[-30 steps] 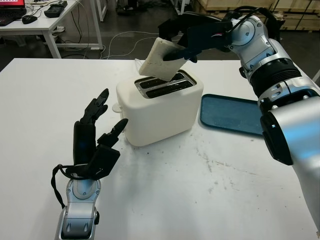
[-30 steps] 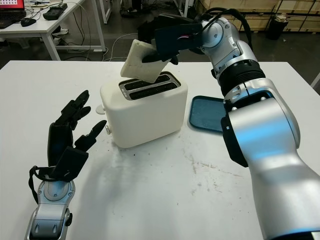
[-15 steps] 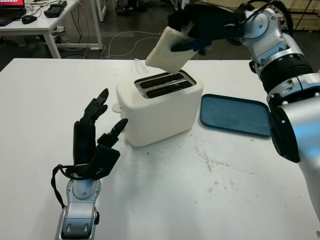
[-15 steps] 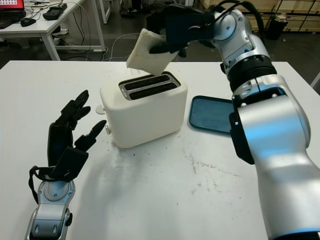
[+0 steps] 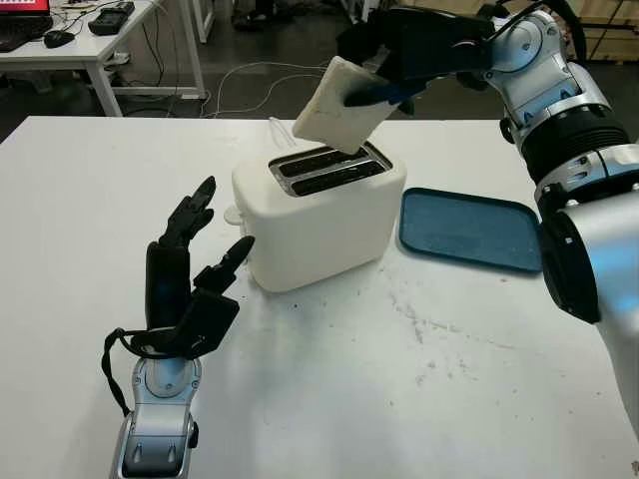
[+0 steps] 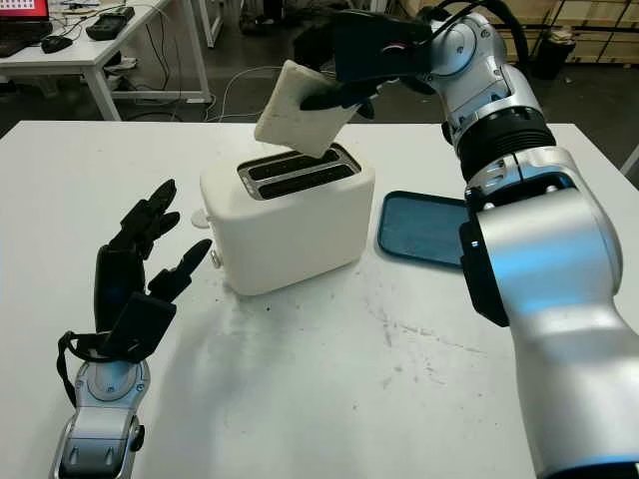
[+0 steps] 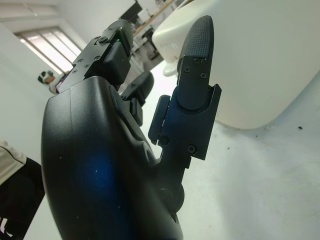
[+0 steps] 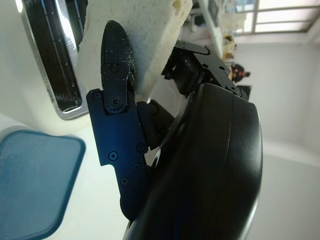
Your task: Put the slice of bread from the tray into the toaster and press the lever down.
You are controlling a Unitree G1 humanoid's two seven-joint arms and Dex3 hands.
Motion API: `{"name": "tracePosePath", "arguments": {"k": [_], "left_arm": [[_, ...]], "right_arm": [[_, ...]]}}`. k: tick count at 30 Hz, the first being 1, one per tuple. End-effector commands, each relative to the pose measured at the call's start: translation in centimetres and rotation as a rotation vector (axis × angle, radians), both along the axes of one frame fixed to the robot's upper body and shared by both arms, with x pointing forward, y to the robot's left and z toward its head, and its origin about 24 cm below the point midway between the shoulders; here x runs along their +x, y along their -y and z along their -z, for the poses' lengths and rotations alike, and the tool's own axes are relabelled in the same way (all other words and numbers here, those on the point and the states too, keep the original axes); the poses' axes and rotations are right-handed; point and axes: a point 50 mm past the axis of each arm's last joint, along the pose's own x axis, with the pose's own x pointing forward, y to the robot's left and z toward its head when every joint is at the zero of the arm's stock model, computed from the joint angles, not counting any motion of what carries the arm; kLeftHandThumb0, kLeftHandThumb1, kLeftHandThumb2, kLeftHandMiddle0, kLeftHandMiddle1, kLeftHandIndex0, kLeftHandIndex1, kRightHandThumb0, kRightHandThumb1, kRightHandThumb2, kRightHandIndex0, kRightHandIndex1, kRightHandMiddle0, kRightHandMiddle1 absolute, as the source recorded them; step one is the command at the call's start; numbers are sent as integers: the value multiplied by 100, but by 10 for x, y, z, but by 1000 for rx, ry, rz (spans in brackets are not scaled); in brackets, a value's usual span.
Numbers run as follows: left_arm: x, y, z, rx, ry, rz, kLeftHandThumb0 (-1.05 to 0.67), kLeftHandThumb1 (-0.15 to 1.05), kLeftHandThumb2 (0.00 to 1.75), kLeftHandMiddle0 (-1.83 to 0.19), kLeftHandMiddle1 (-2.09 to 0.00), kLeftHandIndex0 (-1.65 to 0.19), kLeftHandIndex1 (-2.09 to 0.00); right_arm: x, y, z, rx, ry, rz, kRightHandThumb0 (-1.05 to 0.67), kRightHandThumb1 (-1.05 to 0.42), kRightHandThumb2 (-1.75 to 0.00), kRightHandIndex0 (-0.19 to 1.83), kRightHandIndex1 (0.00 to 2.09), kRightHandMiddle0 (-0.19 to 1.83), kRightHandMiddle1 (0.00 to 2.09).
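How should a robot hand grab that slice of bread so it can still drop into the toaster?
By its upper end, from the side, as the right hand does: fingers pinch the flat faces of the bread slice. That leaves its lower edge free, hanging tilted over the toaster slots. The left hand is open beside the toaster.

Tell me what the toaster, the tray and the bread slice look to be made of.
Toaster: likely matte cream plastic, with shiny metal trim around its slots. Tray: probably teal plastic, smooth with a raised rim. Bread slice, held by the right hand: pale, porous and crumbly, possibly foam.

A lab or workshop: a desk [image 5: 95, 45] with electronics, loose floor cables [image 5: 235, 85], and stacked wooden pallets [image 5: 599, 25].
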Motion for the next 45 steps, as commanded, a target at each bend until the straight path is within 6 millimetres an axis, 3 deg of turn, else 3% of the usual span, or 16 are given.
{"name": "tracePosePath", "arguments": {"k": [1, 19, 28, 42, 45], "left_arm": [[0, 0, 0, 1, 4, 0, -55, 92, 17, -19, -69, -43, 0], [0, 0, 0, -3, 7, -4, -54, 92, 17, -19, -68, -42, 0], [0, 0, 0, -4, 10, -2, -55, 92, 17, -20, -67, -42, 0], [0, 1, 1, -5, 7, -4, -53, 92, 16, -20, -68, -43, 0], [0, 1, 1, 8, 12, -7, -53, 92, 17, -21, -68, -43, -1]], "right_arm": [[0, 2, 3, -13, -20, 14, -47, -92, -34, 108, 175, 91, 175], [0, 4, 32, -84, -85, 10, -45, -92, -34, 109, 175, 91, 175], [-2, 7, 54, -215, -90, 2, -46, -92, -33, 110, 175, 92, 175], [-10, -11, 55, -228, -55, -143, -55, -92, -30, 106, 175, 81, 175], [-9, -10, 53, -186, -58, -131, -73, -92, -16, 66, 164, 58, 156]]}}
